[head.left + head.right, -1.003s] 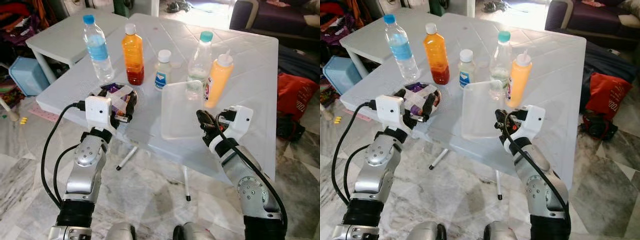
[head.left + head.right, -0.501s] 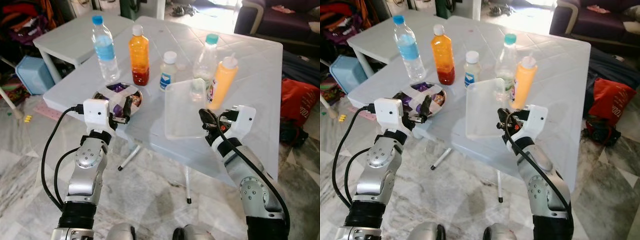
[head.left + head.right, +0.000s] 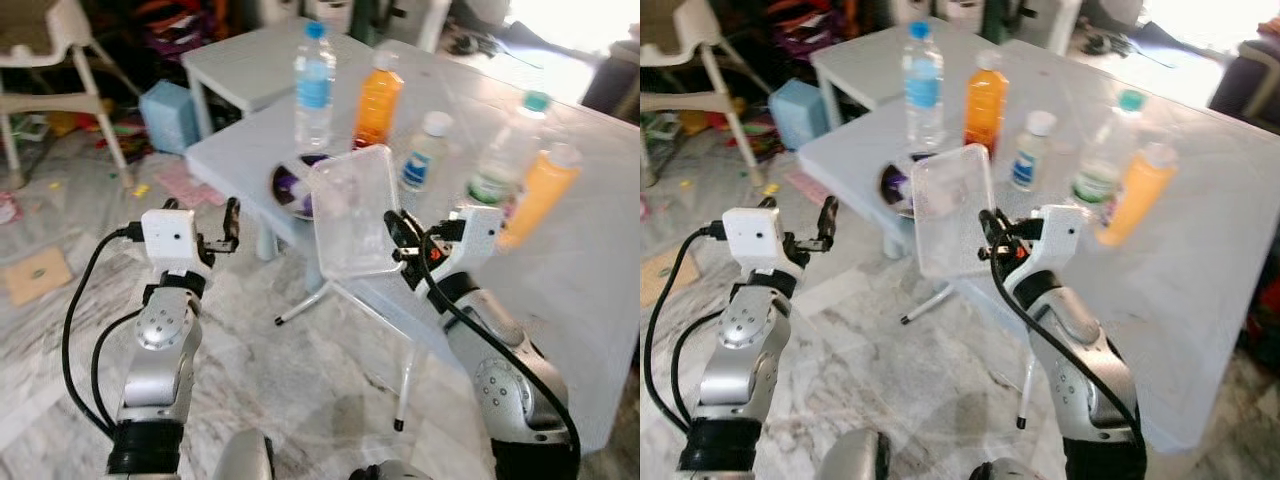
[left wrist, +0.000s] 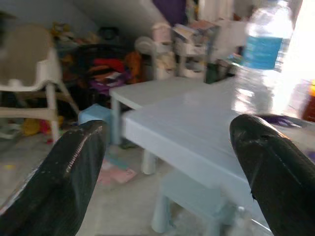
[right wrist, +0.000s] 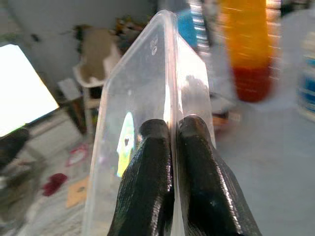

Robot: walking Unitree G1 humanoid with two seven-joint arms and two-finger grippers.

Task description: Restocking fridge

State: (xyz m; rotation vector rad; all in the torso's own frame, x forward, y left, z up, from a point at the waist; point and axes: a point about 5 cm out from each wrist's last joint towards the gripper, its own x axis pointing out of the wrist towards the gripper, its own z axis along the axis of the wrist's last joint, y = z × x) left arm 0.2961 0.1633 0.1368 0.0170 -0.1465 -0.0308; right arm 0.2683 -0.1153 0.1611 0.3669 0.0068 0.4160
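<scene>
My right gripper (image 3: 398,236) is shut on the rim of a clear plastic tray (image 3: 350,210), held upright in the air in front of the white table (image 3: 600,300). In the right wrist view both fingers (image 5: 152,162) pinch the tray's wall (image 5: 142,83). My left gripper (image 3: 226,230) is open and empty, off the table's left corner above the floor; its fingers (image 4: 74,167) stand wide apart. On the table stand a water bottle (image 3: 314,85), an orange juice bottle (image 3: 378,100), a small white bottle (image 3: 424,152), a teal-capped clear bottle (image 3: 505,150) and a yellow squeeze bottle (image 3: 540,195). A bowl (image 3: 290,186) of purple wrapped items sits behind the tray.
A second low white table (image 3: 250,50) adjoins the far left. A blue box (image 3: 165,100) and a white high chair (image 3: 50,40) stand on the cluttered floor to the left. Marble floor lies below my arms.
The camera has swung left and back. My left gripper has come away from the bowl to the table's left corner. The right gripper has kept its hold on the tray.
</scene>
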